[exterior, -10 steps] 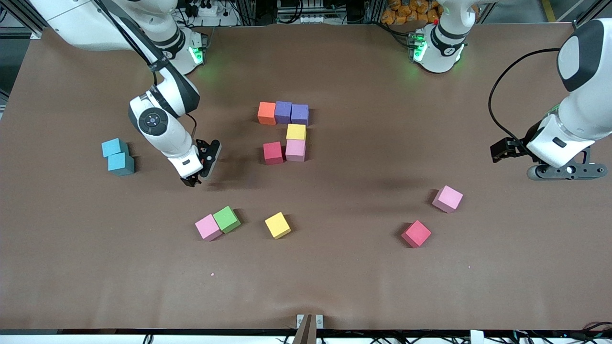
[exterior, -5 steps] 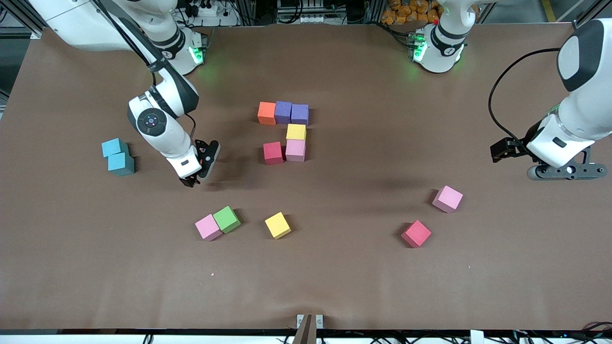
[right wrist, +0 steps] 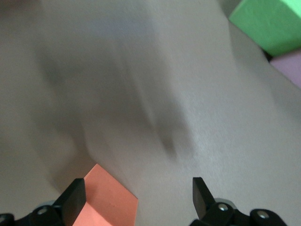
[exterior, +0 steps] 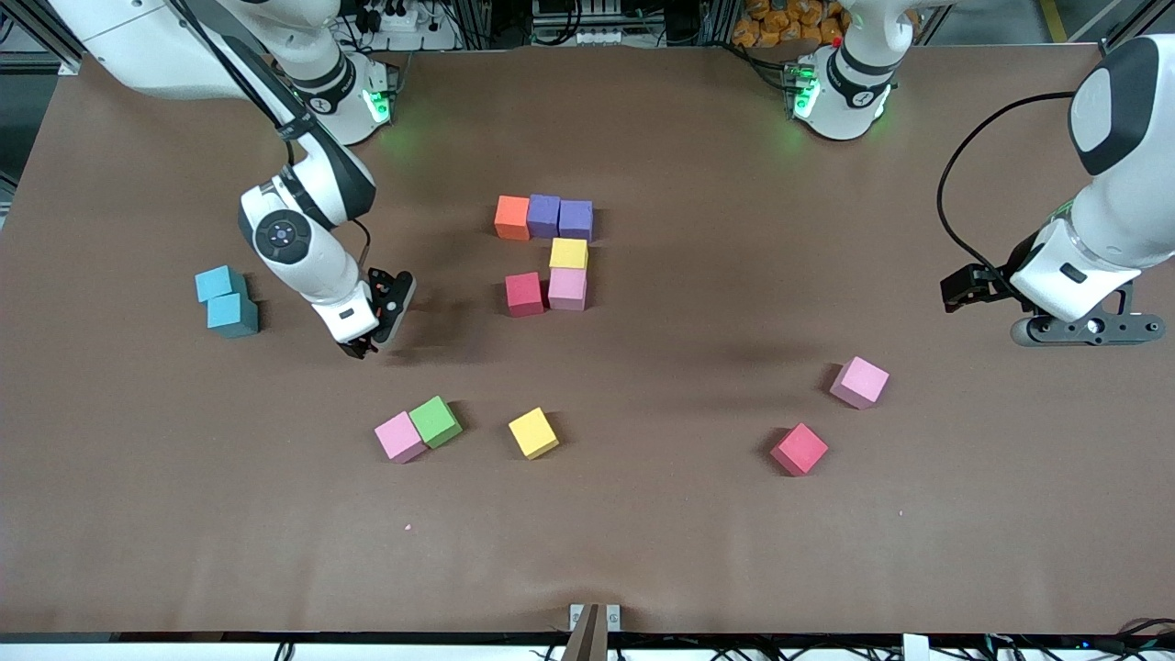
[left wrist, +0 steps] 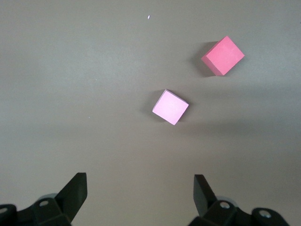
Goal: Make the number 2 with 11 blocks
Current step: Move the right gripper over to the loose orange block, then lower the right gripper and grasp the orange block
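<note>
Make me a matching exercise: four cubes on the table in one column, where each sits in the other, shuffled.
Cubes:
1. orange cube
2. green cube
3. light-blue cubes
4. loose red cube

Places:
A. touching a pink cube
B. end of a row with two purple cubes
C. toward the left arm's end, nearest the front camera
D. toward the right arm's end, paired together

Pairs: 1-B, 2-A, 3-D, 4-C

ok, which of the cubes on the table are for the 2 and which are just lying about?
For the 2: started digit, pink cube, green cube, yellow cube, red cube, second pink cube, spare orange cube.
Lying about: two light-blue cubes.
</note>
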`<state>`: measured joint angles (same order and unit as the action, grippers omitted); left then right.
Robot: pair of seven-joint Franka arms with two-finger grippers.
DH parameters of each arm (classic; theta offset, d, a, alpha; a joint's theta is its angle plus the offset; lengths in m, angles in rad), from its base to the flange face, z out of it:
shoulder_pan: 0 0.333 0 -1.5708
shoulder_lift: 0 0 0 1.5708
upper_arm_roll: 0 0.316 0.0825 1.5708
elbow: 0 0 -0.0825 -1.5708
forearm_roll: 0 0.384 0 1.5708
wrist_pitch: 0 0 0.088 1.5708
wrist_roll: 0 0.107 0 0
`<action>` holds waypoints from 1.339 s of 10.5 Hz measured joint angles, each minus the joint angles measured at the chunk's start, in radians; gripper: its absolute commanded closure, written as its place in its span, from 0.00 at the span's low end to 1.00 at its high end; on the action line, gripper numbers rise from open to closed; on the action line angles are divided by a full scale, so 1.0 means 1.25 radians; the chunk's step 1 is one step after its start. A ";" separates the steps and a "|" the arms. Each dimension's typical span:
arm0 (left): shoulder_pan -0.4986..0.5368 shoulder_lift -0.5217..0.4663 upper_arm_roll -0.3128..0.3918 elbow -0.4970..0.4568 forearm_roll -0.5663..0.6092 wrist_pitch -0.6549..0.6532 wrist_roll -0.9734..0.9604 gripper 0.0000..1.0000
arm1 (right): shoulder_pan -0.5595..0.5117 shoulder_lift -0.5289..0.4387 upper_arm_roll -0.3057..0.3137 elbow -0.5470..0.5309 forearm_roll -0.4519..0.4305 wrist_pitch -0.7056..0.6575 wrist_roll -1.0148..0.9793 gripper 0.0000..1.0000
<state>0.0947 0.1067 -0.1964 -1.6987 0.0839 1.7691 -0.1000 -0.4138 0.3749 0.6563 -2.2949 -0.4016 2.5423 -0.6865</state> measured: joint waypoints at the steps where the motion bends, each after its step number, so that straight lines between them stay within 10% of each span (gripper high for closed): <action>1: 0.000 0.001 0.000 0.000 0.000 -0.001 0.000 0.00 | -0.014 0.000 0.002 -0.001 0.020 -0.009 0.000 0.00; 6: 0.001 0.022 0.003 0.003 0.000 -0.002 0.000 0.00 | -0.019 -0.018 0.006 0.007 0.180 -0.061 0.008 0.00; 14: 0.013 0.022 0.007 0.030 0.000 -0.014 0.000 0.00 | -0.065 -0.044 -0.011 0.002 0.197 -0.107 0.154 0.00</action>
<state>0.1109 0.1343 -0.1873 -1.6614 0.0839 1.7511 -0.1001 -0.4951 0.3200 0.6422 -2.2918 -0.1552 2.4086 -0.4946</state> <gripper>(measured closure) 0.000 0.000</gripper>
